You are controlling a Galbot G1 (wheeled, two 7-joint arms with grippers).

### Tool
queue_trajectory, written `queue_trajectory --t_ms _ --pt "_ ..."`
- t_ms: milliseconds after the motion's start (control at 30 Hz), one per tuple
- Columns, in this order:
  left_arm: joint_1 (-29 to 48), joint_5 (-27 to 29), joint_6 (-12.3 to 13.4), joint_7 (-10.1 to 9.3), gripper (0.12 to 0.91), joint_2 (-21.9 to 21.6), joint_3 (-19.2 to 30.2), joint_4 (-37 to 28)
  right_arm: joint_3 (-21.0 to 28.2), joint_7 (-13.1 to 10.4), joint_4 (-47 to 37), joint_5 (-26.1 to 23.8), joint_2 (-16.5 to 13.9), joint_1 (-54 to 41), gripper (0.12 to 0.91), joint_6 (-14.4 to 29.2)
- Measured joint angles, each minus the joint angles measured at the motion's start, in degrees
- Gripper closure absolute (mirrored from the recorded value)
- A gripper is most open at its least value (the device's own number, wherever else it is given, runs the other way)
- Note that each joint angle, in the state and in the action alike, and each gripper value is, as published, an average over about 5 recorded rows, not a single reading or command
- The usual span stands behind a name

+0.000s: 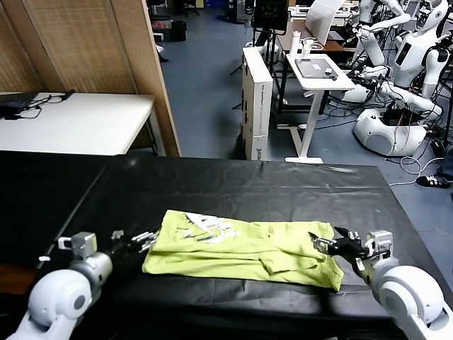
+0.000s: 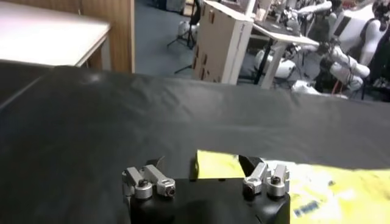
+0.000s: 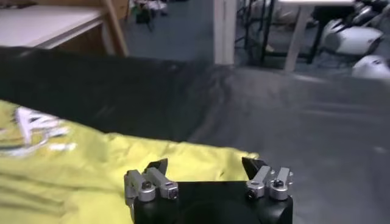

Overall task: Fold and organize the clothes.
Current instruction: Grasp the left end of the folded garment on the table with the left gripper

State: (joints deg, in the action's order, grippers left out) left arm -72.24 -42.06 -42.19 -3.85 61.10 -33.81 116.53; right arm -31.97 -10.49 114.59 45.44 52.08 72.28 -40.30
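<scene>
Flanking the lime T-shirt (image 1: 244, 246) at its two short ends, our left gripper (image 1: 144, 239) and right gripper (image 1: 327, 245) sit low over the black table cover (image 1: 283, 188), each with its jaws spread and nothing between them. We judge both claws stand this way because the shirt lies folded into a long band across the near middle of the table, ready for the next fold from either end. The left one stands just beside the band's printed end, the right one over the plain end. The white-grey print (image 1: 207, 224) faces up but is creased, so we cannot read it. How many layers lie underneath is hidden. Farther off stand a white desk (image 1: 78, 120), cardboard boxes (image 1: 257, 99) and other robots (image 1: 396, 85).
</scene>
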Motion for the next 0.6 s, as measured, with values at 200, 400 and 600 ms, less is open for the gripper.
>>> queue_trajectory --t_ms 200,400,600 --pt "4.44 1.48 0.0 0.09 0.123 1.55 2.72 -4.64 0.17 -0.2 -2.36 -0.42 1.23 -1.36 0.118 0.32" --pt "7.16 3.53 0.0 0.1 0.123 3.46 5.51 -8.53 0.19 -0.27 -3.01 -0.68 2.29 -1.1 0.118 0.4" --pt "9.27 4.85 0.0 0.08 0.123 4.63 7.27 -11.81 0.2 -0.02 -3.75 -1.24 3.21 -0.77 0.12 0.73"
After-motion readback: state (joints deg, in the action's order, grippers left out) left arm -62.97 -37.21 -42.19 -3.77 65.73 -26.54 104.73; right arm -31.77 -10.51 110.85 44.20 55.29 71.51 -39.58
